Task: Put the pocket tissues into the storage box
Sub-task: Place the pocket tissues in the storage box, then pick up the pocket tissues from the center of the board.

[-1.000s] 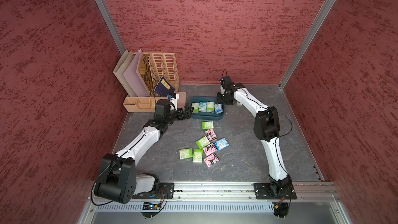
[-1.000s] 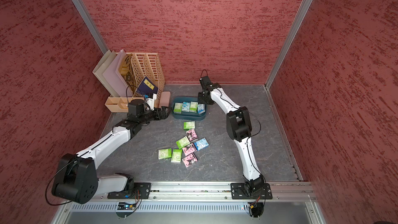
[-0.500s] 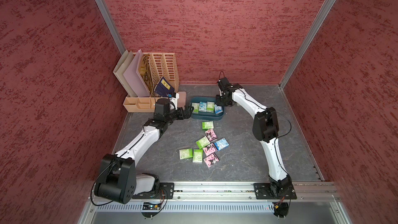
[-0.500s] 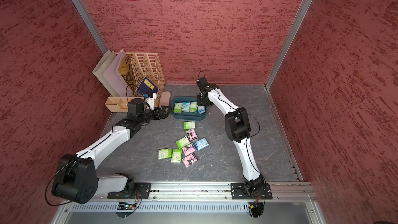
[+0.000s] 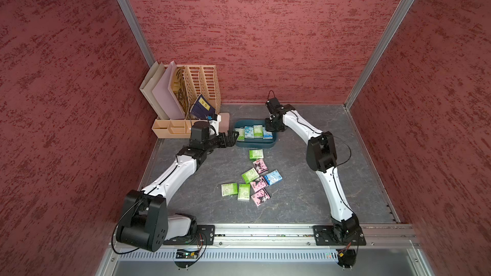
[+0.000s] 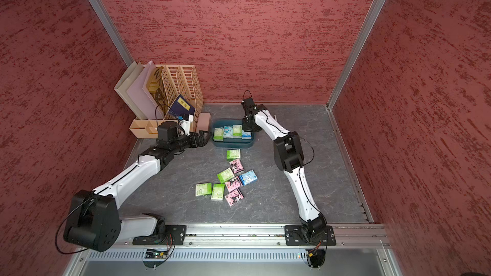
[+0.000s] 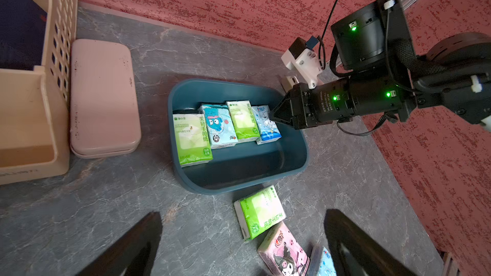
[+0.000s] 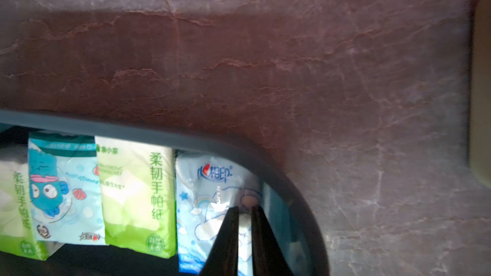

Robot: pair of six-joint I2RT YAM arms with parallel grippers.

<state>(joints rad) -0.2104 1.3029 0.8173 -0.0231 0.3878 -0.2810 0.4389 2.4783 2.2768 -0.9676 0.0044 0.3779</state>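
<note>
I count four pocket tissues leaning in a row inside the storage box. Eight loose packets lie on the table in front of it. Both top views hide my right gripper tips. The right wrist view shows them nearly closed against the end light blue packet; whether they pinch it, I can't tell. My left gripper gapes wide, holding nothing, just beside the box.
</note>
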